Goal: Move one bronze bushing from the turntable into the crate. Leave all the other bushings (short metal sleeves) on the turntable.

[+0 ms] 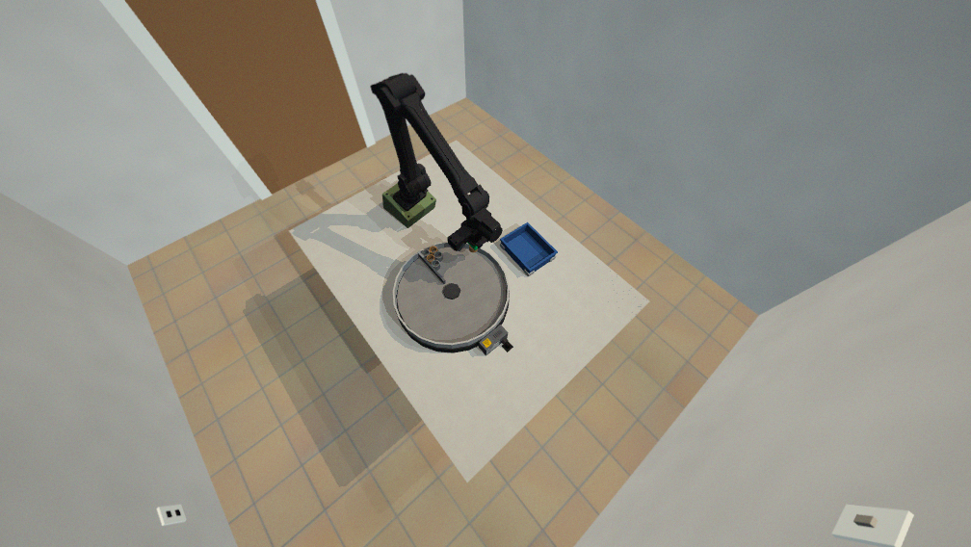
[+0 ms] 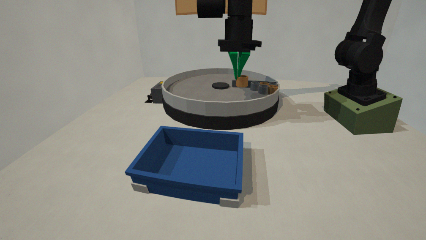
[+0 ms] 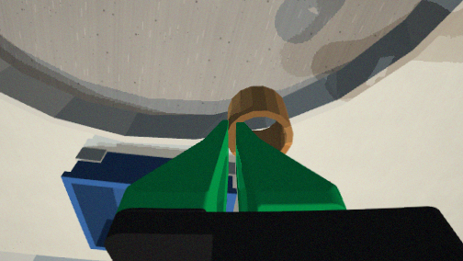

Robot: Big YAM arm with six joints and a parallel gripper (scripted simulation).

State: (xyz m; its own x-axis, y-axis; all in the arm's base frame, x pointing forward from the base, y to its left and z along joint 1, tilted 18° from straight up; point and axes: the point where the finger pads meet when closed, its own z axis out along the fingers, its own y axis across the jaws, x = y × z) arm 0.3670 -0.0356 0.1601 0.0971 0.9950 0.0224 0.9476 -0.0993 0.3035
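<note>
My gripper (image 1: 475,247) (image 2: 237,77) (image 3: 231,130) is shut on the wall of a bronze bushing (image 2: 242,82) (image 3: 259,98), one green finger inside its bore. The bushing hangs raised over the edge of the turntable (image 1: 448,319) (image 2: 208,107) (image 3: 138,55) nearest the crate. Two other bronze bushings (image 2: 272,89) and three grey bushings (image 2: 255,86) sit clustered on the turntable near its rim, on the arm-base side. The blue crate (image 1: 528,248) (image 2: 205,164) (image 3: 124,165) stands beside the turntable and is empty.
A dark divider bar (image 1: 433,268) lies on the turntable beside the cluster, pointing at the dark hub (image 1: 451,290) (image 2: 220,85). A raised rim surrounds the turntable. A grey control box (image 1: 493,339) (image 2: 157,94) stands at its outer side. The arm's green base (image 1: 407,212) (image 2: 372,122) stands apart.
</note>
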